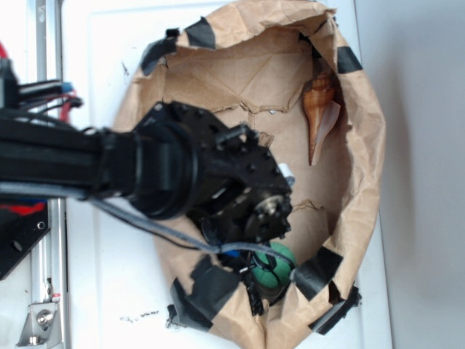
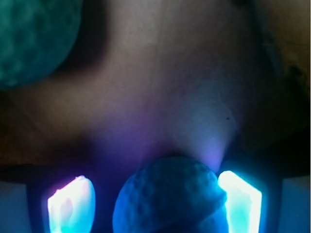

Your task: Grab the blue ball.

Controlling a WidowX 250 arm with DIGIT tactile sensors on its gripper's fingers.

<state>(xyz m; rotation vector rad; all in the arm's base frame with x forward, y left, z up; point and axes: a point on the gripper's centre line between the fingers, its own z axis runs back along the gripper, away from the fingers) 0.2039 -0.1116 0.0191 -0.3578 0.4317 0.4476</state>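
In the wrist view the blue ball (image 2: 170, 199) sits between my glowing fingertips (image 2: 240, 201). The right finger touches its side; a gap stays between the ball and the left finger (image 2: 70, 204). My gripper (image 2: 154, 194) is open around the ball, low on the brown paper. The green textured ball (image 2: 34, 39) lies at the upper left, apart from the blue one. In the exterior view my gripper (image 1: 247, 251) points down into the bag's lower part, beside the green ball (image 1: 277, 265). The arm hides most of the blue ball there.
A brown paper bag (image 1: 218, 80) with rolled walls and black tape patches (image 1: 200, 33) rings the work area. An orange-brown spiral shell (image 1: 320, 109) lies at its upper right. The bag stands on a white table (image 1: 102, 291). A metal frame (image 1: 43, 291) stands at the left.
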